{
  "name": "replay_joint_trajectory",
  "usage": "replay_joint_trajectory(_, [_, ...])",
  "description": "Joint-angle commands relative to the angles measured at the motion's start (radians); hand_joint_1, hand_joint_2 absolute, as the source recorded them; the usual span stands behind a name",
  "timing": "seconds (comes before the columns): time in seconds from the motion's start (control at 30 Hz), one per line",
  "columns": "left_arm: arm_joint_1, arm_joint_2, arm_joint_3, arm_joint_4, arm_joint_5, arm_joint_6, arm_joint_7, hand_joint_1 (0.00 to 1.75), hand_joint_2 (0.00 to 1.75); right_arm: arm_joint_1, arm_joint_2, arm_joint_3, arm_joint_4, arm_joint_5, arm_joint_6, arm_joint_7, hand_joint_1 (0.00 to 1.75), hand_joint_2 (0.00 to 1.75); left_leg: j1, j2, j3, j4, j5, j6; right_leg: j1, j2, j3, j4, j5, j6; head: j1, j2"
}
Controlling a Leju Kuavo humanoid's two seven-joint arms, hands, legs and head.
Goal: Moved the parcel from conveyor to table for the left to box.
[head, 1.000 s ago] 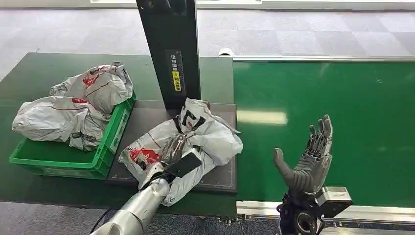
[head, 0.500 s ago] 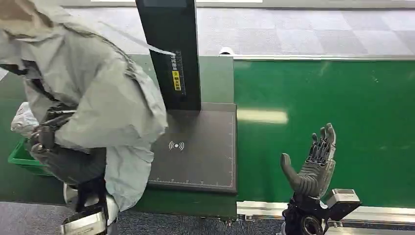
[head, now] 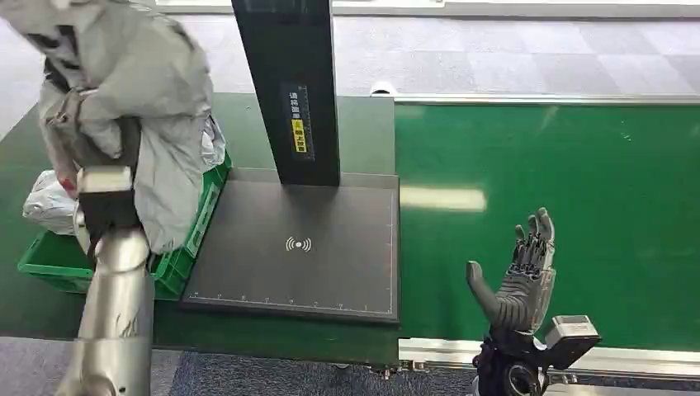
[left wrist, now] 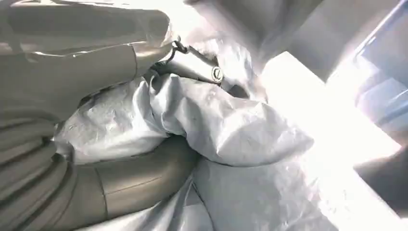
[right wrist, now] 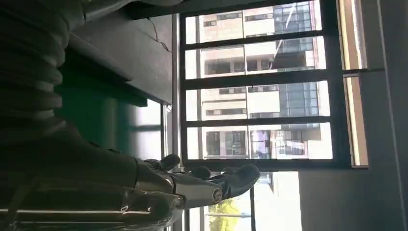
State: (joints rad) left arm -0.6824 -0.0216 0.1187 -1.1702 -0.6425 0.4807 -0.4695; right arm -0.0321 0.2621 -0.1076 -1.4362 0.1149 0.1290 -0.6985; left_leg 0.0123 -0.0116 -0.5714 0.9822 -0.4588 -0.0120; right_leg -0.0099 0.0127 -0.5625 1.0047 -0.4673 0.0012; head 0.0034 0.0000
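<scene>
A green crate with a white bag sits below the left hand, beside the black scale pad. The left hand grasps the grey parcel, lifted over the crate. The right hand is released, fingers spread above the green conveyor.

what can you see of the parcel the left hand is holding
The parcel is a soft grey plastic mailer bag, crumpled and creased, with a matte sheen. The left hand grips it and holds it lifted in the air above the green crate, its loose lower end drooping down toward the crate's near side. In the left wrist view the film bunches in folds around the thumb and fingers. No label shows on the sides in view.
</scene>
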Motion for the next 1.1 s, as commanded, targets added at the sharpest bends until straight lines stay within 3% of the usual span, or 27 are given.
replay_joint_trajectory(0.03, [-0.334,0.104,0.038,0.918,-0.3,0.053,0.295,1.75,1.75,-0.106,-0.008,0.027,0.2,0.011,0.018,0.0,0.0,1.75,0.0,0.009,0.002,-0.004,0.004,0.0,0.001,0.007,-0.002,-0.003,0.006,-0.001,-0.001,0.0])
replay_joint_trajectory(0.27, [-0.321,0.076,-0.005,0.915,-0.39,0.071,0.369,1.75,1.75,-0.082,-0.015,0.022,0.192,-0.002,0.012,0.0,0.0,1.75,0.001,0.008,-0.005,0.0,0.001,0.0,0.001,0.009,-0.007,0.0,0.004,0.001,0.0,0.0])
replay_joint_trajectory(0.53, [-0.317,0.094,-0.032,0.919,-0.493,0.098,0.484,1.75,1.75,-0.07,-0.026,0.012,0.195,-0.009,0.013,0.0,0.0,1.75,0.001,0.007,-0.009,0.0,0.002,0.0,0.001,0.008,-0.012,-0.001,0.005,0.0,0.0,0.0])
replay_joint_trajectory(0.57, [-0.317,0.098,-0.021,0.915,-0.491,0.101,0.49,1.2,1.75,-0.07,-0.027,0.012,0.198,-0.009,0.012,0.0,0.0,1.75,0.001,0.008,-0.009,0.0,0.002,0.0,0.001,0.009,-0.012,-0.001,0.005,0.0,0.0,0.0])
replay_joint_trajectory(0.9, [-0.317,0.098,-0.021,0.915,-0.491,0.101,0.49,1.2,1.75,-0.07,-0.027,0.012,0.198,-0.009,0.012,0.0,0.0,1.75,0.001,0.007,-0.009,0.0,0.002,0.0,0.001,0.008,-0.011,-0.001,0.005,0.0,0.0,0.0])
replay_joint_trajectory(0.93, [-0.317,0.102,-0.013,0.909,-0.504,0.135,0.518,0.0,1.75,-0.073,-0.025,0.01,0.203,-0.007,0.01,0.0,0.0,1.75,0.001,0.008,-0.009,0.001,0.002,0.0,0.001,0.009,-0.012,-0.001,0.005,0.0,0.0,0.0])
replay_joint_trajectory(1.0, [-0.326,0.11,0.038,0.889,-0.499,0.217,0.529,0.0,1.75,-0.072,-0.023,0.004,0.21,-0.004,0.006,0.0,0.0,1.75,0.001,0.007,-0.009,0.0,0.002,0.0,0.002,0.008,-0.011,-0.001,0.005,0.0,0.0,0.0])
replay_joint_trajectory(1.1, [-0.307,0.114,0.179,0.741,-0.659,0.217,0.578,0.0,1.75,-0.067,-0.019,0.001,0.212,-0.001,0.002,0.0,0.0,1.75,0.002,0.009,-0.01,0.001,0.002,0.0,0.002,0.01,-0.013,0.0,0.005,0.0,0.0,0.0])
